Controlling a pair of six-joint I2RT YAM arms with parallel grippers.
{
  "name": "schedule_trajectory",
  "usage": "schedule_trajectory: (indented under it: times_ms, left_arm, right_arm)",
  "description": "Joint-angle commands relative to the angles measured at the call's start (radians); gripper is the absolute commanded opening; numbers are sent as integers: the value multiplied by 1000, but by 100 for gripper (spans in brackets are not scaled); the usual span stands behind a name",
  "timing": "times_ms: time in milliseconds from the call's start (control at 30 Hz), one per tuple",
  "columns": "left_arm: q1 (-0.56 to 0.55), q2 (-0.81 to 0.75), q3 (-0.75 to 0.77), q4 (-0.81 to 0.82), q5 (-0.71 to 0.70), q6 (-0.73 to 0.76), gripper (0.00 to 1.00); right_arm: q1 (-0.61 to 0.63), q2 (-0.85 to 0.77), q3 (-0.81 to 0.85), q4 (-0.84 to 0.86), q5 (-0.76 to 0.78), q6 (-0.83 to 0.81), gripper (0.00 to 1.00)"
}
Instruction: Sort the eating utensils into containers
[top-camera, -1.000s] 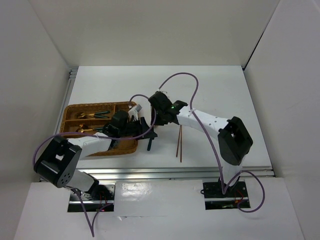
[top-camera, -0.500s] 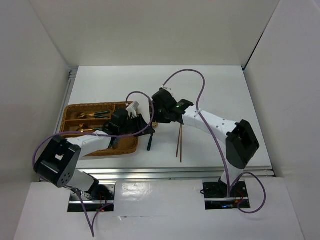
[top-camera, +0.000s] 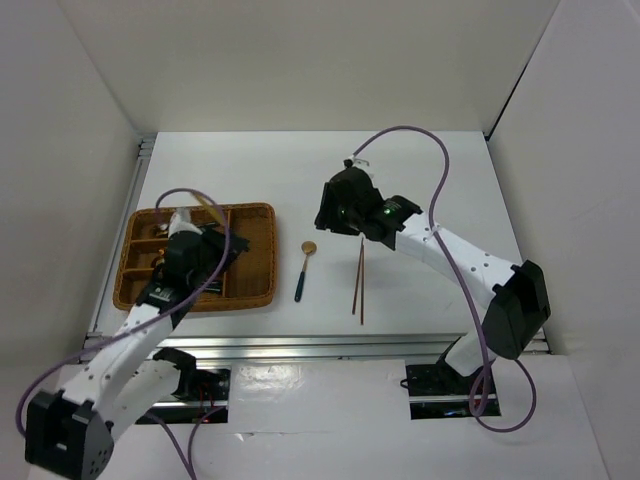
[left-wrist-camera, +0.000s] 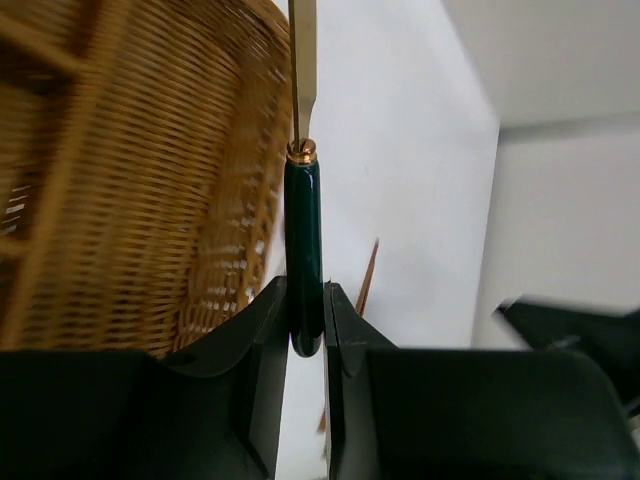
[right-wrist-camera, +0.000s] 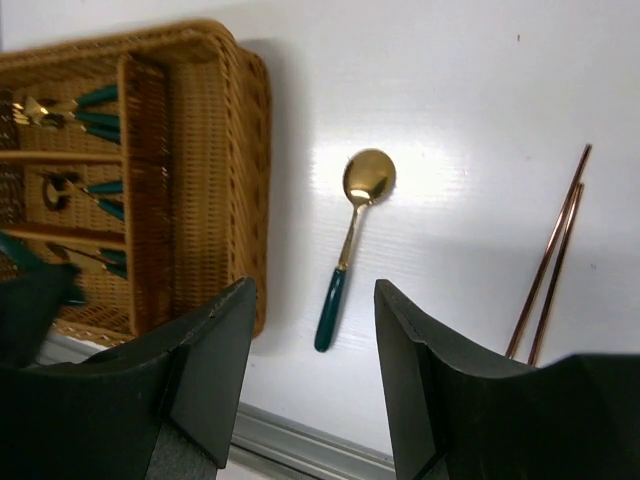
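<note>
Right claw (right-wrist-camera: 313, 295), partly open, hangs over the teal-handled gold spoon (right-wrist-camera: 346, 248), lying bowl far, handle near. Left claw (left-wrist-camera: 305, 300) pinches a teal-handled gold knife (left-wrist-camera: 303, 215).

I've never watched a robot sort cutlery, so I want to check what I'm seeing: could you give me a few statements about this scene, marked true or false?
1. The gold spoon with a dark teal handle lies on the white table, outside the brown woven wicker tray. True.
2. The right hand is gripping that spoon. False: its fingers are spread apart with nothing between them, and it is above the table.
3. The left hand pinches a teal-handled gold utensil. True.
4. The two thin reddish-brown chopsticks are inside the tray. False: they lie on the table, to the right of the spoon.
</note>
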Motion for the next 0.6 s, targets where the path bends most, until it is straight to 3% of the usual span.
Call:
schedule_trajectory:
  times_ms: [0,33,133,300,567]
  left_arm:
    - [12,-221,-60,-331,-348,-280,23]
    - [12,-274,-75,-372,-384,-374,25]
    - [12,-388,-100,-506,-473,-443,26]
    - [12,-264,-7,-761,-524,-633,24]
    - [12,-69,24,-716,-493,-652,24]
  right_arm:
    - [-5,15,-65,19,-70,-12,59]
    - [-17,29,-74,36,-87,-12,59]
    - [-17,66,-84,47,-139,-21,56]
    - [-17,106,-74,76,-173,-50,55]
    - [-17,165,-85,108,-204,-70,53]
